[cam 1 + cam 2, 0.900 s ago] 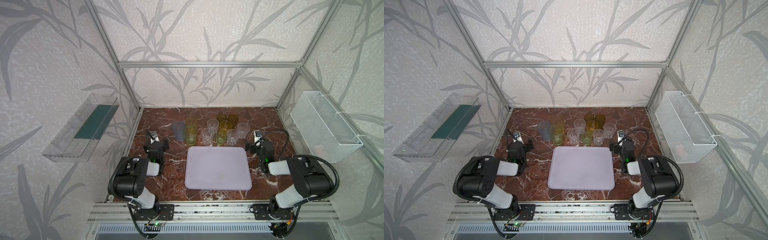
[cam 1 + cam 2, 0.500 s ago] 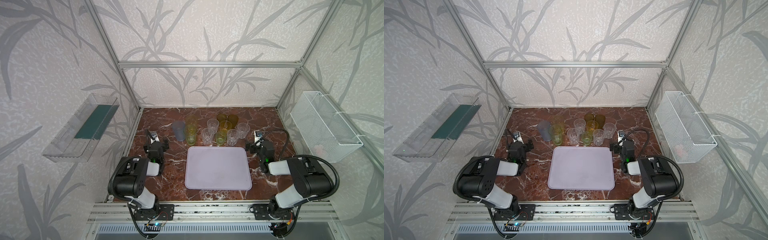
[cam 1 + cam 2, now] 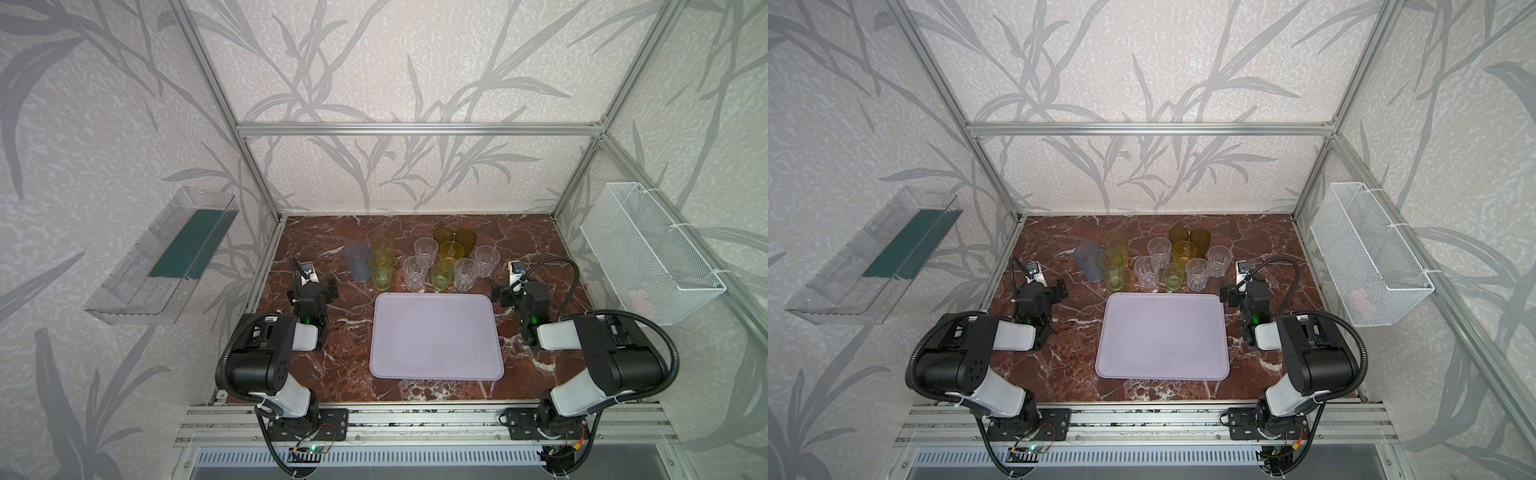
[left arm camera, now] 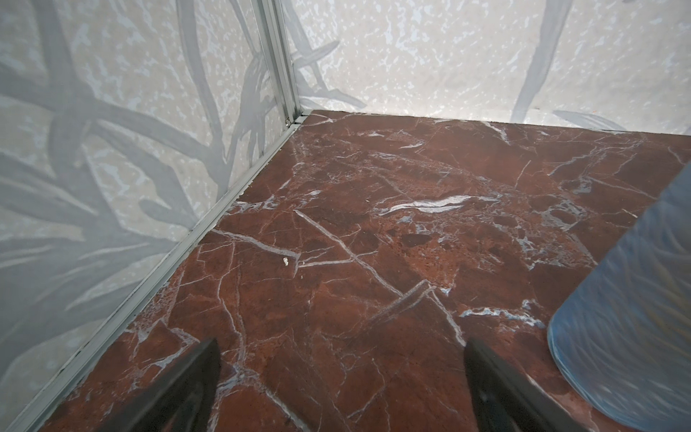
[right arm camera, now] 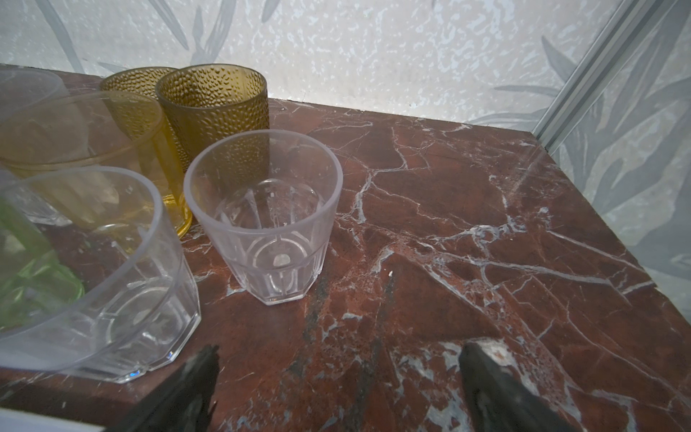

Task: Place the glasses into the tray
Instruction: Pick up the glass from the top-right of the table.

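Observation:
The pale lilac tray (image 3: pixel 436 336) (image 3: pixel 1163 336) lies bare in the middle of the marble table. Behind it stand the glasses: a tall blue-grey one (image 3: pixel 357 262) (image 4: pixel 628 318), tall yellow-green ones (image 3: pixel 380 268), short clear ones (image 3: pixel 465 274) (image 5: pixel 263 213), a green one (image 3: pixel 441 274), a yellow one (image 3: pixel 451 251) and amber ones (image 3: pixel 466 239) (image 5: pixel 213 112). My left gripper (image 3: pixel 313 287) (image 4: pixel 342 348) rests low to the left of the tray, open and empty, with the blue-grey glass just off to its side. My right gripper (image 3: pixel 517 291) (image 5: pixel 340 351) sits right of the tray, open over bare marble beside the clear glasses.
A clear plastic bin (image 3: pixel 162 257) hangs on the left wall and a white wire basket (image 3: pixel 648 249) on the right wall. Aluminium frame rails (image 4: pixel 224 202) edge the table. Both arms are folded low near the front edge.

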